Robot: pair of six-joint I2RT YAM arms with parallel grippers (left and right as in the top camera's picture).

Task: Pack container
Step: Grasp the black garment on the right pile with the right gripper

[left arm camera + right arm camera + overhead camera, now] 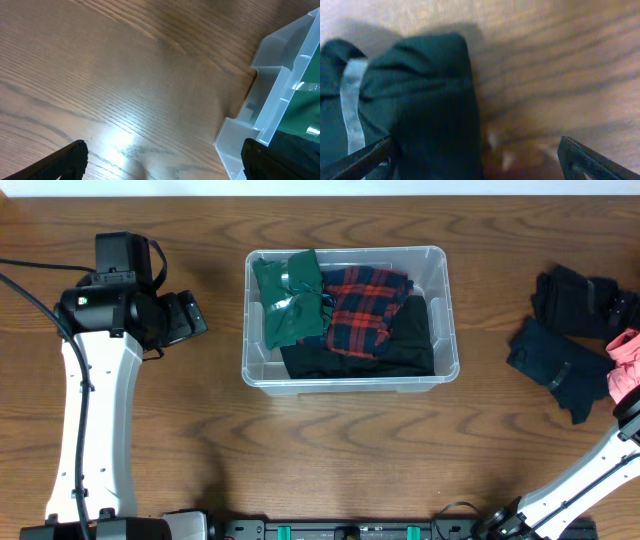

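Note:
The clear plastic container [347, 378] stands mid-table. It holds a green garment [290, 300], a red plaid garment [365, 308] and a black garment [400, 345]. My left gripper [193, 315] is just left of the container, open and empty; in the left wrist view [165, 165] its fingers hang over bare wood, with the container's corner [270, 95] at the right. My right gripper [475, 162] is open over the table at the far right, with a dark navy garment [425, 100] against its left finger. In the overhead view its fingers show just inside the right frame edge.
At the far right lie a black garment [575, 300], a navy garment [553, 362] and a pink garment [622, 362]. The right arm [590, 470] runs in from the bottom right. The left arm [95, 410] stands along the left side.

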